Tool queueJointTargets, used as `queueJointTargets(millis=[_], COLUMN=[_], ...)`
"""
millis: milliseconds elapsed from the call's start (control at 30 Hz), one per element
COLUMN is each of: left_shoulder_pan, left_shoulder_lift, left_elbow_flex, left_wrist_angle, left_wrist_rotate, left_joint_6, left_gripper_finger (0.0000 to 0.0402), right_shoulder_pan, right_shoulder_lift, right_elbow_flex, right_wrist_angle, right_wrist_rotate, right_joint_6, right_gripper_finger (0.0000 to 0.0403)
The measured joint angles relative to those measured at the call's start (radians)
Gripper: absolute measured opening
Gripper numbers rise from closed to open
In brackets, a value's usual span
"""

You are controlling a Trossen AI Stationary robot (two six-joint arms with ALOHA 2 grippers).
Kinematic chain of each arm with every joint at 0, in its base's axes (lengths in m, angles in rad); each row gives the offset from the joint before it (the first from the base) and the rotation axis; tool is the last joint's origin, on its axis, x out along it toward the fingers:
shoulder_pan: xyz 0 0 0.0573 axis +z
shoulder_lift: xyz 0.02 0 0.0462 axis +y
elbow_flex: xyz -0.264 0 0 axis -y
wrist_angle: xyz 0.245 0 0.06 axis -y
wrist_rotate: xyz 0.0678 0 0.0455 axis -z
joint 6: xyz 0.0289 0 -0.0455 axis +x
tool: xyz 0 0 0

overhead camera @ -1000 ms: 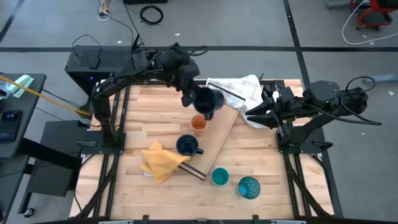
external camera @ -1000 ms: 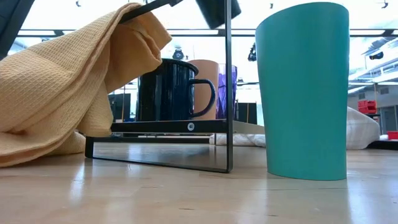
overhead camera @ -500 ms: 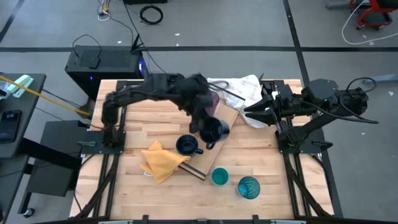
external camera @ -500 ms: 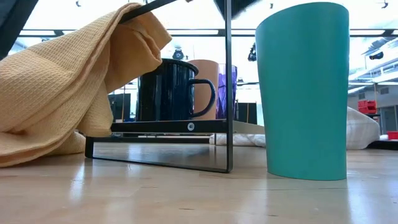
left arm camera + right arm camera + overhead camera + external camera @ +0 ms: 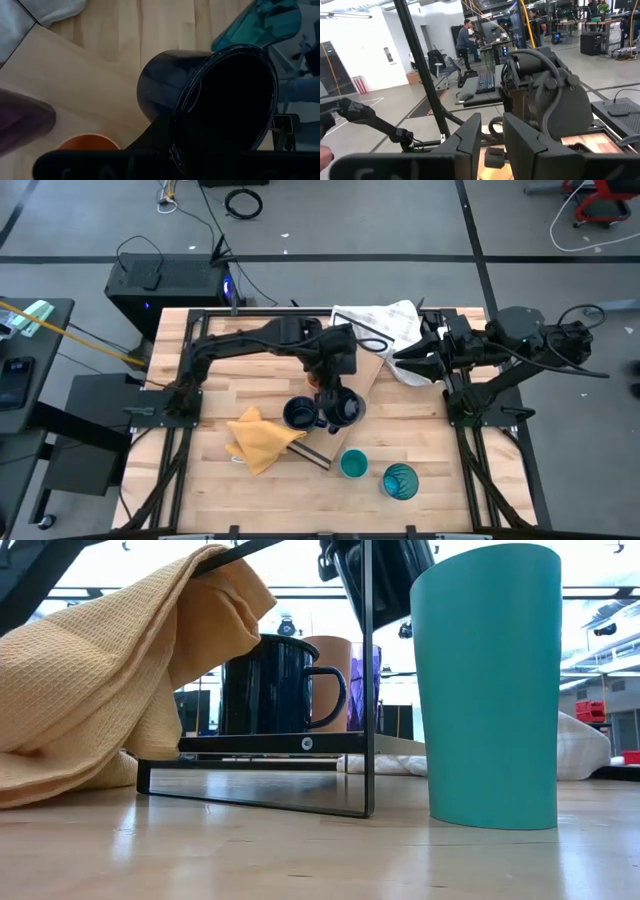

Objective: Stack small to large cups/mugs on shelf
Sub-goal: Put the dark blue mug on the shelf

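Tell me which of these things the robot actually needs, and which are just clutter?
Needed:
- long light-wood shelf plank
- dark navy mug in the left hand
- second navy mug
- small orange cup
- small teal cup
- teal patterned tumbler
- purple tumbler

Clutter:
- yellow cloth
- white checked towel

Robotics lab, open-plan workroom.
Butcher-block table [image 5: 400, 510] on grey floor; black equipment case [image 5: 160, 280]; loose cables [image 5: 243, 201]; desks with monitors [image 5: 495, 47]; office chairs [image 5: 437, 62]; a person [image 5: 466, 40] standing.
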Motion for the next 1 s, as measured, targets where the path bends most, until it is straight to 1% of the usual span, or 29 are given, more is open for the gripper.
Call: queueJointTargets(millis=[567,700,1000], left_shoulder_pan=[-0.016,-0.016,-0.015], left_shoulder_lift=[0.067,0.089,0.121], left_elbow_flex=[-0.004,-0.004,-0.004], left_wrist_angle=[-0.032,-0.021,-0.011], left_wrist_rotate=[-0.002,0.002,0.018], left_joint_6=[-0.018,-0.077,-0.118], left_gripper_finger=[0.0027,0.0027,0.0027], right_shoulder_pan=[0.0,0.0,0.0], right_shoulder_lift=[0.0,0.0,0.0], right_elbow_flex=[0.0,0.0,0.0], right_wrist_angle=[0.002,0.003,0.004], right_wrist_rotate=[0.0,0.0,0.0], right_joint_6=[-0.004,-0.004,0.0], right_gripper_finger=[0.0087,0.0087,0.0087])
